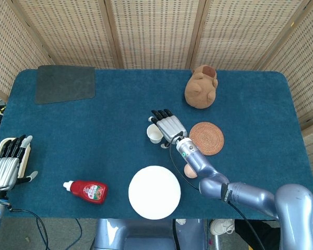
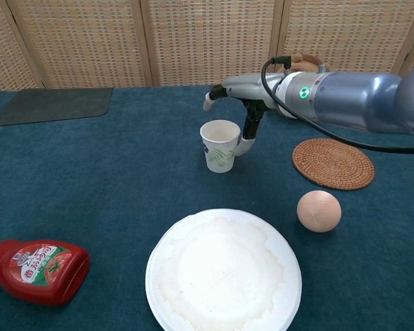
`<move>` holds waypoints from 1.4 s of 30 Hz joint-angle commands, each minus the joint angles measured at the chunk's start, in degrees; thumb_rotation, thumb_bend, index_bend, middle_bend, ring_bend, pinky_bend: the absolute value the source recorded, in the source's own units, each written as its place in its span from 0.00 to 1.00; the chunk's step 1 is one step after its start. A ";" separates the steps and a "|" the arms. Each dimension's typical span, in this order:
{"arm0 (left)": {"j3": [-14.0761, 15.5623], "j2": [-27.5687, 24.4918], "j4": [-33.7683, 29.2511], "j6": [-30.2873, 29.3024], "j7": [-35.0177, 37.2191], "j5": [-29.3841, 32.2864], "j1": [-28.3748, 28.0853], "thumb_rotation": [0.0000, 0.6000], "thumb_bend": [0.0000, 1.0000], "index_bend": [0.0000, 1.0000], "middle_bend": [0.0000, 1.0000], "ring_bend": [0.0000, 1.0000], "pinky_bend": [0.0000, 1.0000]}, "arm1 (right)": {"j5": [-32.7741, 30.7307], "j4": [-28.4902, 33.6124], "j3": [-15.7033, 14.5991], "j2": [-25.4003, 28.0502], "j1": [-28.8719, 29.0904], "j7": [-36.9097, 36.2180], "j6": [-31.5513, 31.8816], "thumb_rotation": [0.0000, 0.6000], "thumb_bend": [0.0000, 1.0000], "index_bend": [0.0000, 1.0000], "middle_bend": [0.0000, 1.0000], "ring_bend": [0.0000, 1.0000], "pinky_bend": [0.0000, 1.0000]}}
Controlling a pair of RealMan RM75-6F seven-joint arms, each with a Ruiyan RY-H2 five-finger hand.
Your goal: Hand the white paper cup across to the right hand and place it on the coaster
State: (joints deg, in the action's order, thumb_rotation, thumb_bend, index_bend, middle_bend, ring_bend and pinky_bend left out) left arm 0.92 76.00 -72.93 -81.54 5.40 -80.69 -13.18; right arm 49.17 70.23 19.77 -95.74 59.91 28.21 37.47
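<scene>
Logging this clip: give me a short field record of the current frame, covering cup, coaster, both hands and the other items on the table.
cup: white paper cup upright on the table, not on the coaster
coaster: woven coaster bare, right of the cup
right hand: right hand over and beside the cup, thumb at its side, grip not confirmed
left hand: left hand at the table's left edge, holding nothing
others: paper plate, ketchup bottle, ball, plush toy, dark mat

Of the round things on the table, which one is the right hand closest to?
The white paper cup: the right hand hovers right over it, while the coaster, ball and plate sit farther off.
</scene>
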 commanded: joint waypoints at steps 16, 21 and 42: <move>-0.94 0.26 0.22 2.15 -0.14 -1.20 0.29 1.00 0.18 0.00 0.00 0.00 0.00 | -1.04 -7.79 -2.96 -3.41 3.24 -4.47 -1.65 1.00 0.02 0.36 0.09 0.00 0.00; -1.22 0.23 0.15 2.30 -0.09 -1.55 0.44 1.00 0.18 0.00 0.00 0.00 0.00 | -0.42 -7.86 -3.31 -3.64 3.39 -5.58 -1.05 1.00 0.02 0.42 0.13 0.00 0.00; -1.87 0.05 -0.27 2.57 -0.01 -2.77 0.98 1.00 0.18 0.00 0.00 0.00 0.00 | -3.14 0.94 -5.44 5.30 0.34 -3.01 5.23 1.00 0.02 0.46 0.15 0.00 0.00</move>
State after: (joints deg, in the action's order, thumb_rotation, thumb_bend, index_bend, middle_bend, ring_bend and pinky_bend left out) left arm -0.96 76.05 -73.18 -78.96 5.40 -83.44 -12.22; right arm 46.73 69.98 14.87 -91.71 61.12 24.59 41.77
